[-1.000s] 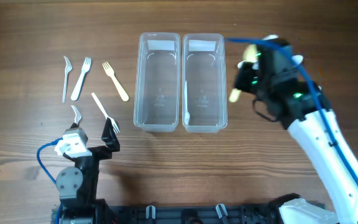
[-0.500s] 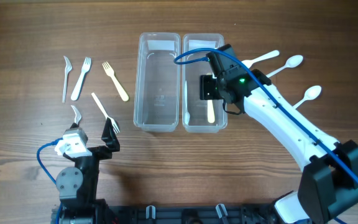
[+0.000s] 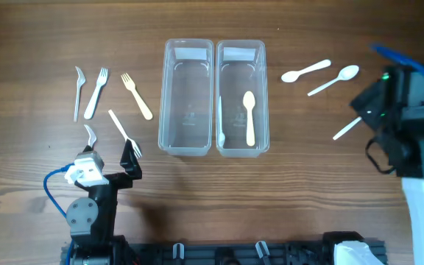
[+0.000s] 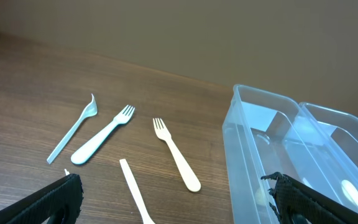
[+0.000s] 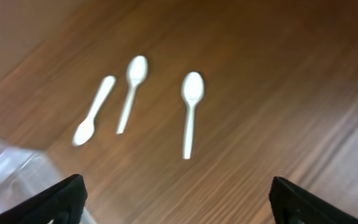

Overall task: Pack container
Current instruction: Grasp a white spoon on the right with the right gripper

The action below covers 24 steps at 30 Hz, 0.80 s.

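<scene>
Wooden worktop (image 3: 35, 44): right gripper (image 5: 179, 199), jaws apart and empty, hangs above the 3 o'clock spoon (image 5: 190, 112); its thin, flat handle could slip the pinch.

Two clear rectangular plastic tubs stand side by side, long walls touching, at the upper centre of the overhead frame. The left container (image 3: 188, 51) stands beside the right container (image 3: 263, 96), which holds a cream spoon (image 3: 249, 118) lying lengthwise, bowl toward the top edge. A cream fork (image 3: 137, 96) and white forks (image 3: 96, 93) lie flat at the left, and white spoons (image 3: 305, 71) lie at the upper right.
</scene>
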Each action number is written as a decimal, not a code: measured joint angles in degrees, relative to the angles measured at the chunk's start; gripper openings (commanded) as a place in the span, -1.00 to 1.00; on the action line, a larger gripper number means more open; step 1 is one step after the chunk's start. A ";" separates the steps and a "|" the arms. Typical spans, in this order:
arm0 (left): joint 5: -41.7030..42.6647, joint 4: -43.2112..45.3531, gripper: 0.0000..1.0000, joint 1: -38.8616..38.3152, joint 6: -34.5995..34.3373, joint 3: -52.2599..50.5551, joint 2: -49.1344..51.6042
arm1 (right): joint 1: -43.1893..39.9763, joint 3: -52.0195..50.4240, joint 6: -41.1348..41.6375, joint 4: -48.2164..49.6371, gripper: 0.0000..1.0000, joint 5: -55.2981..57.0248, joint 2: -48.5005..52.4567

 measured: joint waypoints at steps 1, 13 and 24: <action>0.00 0.00 0.99 0.00 0.00 0.00 0.00 | -2.45 0.00 -0.04 -0.24 0.76 -0.72 1.11; -0.02 0.00 0.99 0.00 0.00 0.00 0.00 | -16.72 -4.55 8.87 9.29 0.99 -5.79 30.93; 0.00 0.00 0.99 0.00 -0.02 0.00 0.00 | -16.72 -4.96 9.03 20.72 0.93 -9.07 38.53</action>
